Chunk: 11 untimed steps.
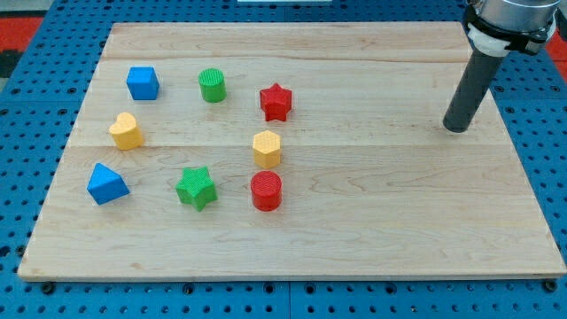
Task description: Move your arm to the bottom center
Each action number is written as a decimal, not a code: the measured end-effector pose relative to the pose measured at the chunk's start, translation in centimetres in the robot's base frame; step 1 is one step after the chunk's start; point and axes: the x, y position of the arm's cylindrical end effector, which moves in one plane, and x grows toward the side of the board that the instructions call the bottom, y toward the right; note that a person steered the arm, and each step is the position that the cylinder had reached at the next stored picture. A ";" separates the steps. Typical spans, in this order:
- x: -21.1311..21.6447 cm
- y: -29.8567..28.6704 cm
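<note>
Moving my tip (456, 128) at board's (354, 248) 2 o'clock, clear of blocks; stiff rod, no jaws, nothing to grasp.

Pale wooden board (354, 221) on blue pegboard (35, 53), evenly lit.

No text, label, brand, number or sign can be read anywhere: the board (372, 213), the blocks and the rod carry plain surfaces, as far as this small, soft view lets one tell.

Tool (456, 128) right of red star (275, 102)
</note>
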 end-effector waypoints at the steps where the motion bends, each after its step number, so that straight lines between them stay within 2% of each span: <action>1: 4.6 -0.4; 2: 9.2 -1.2; 3: 10.7 -2.7; 7: 11.2 -2.3; 10: 13.1 -6.3; 11: 18.4 -8.6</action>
